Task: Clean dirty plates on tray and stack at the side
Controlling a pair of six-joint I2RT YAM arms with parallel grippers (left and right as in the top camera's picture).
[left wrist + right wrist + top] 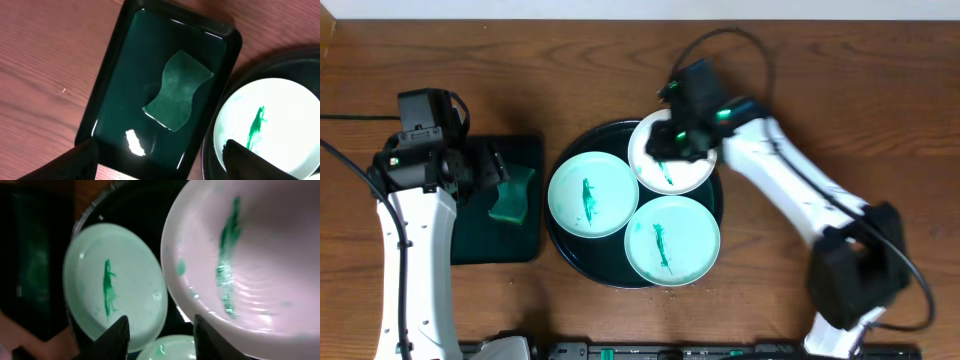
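Observation:
The large round dark tray holds three pale plates with teal smears. One plate lies at the left, one at the front right, and one at the back, reaching over the tray's far rim. My right gripper is closing at the back plate's left edge. In the right wrist view my right gripper has its right finger above the rim of the back plate; the left plate shows beyond. My left gripper is open and empty.
A rectangular dark tray with a green sponge lies left of the round tray. In the left wrist view the sponge lies in the wet rectangular tray, with the left plate to its right. Bare wood surrounds both trays.

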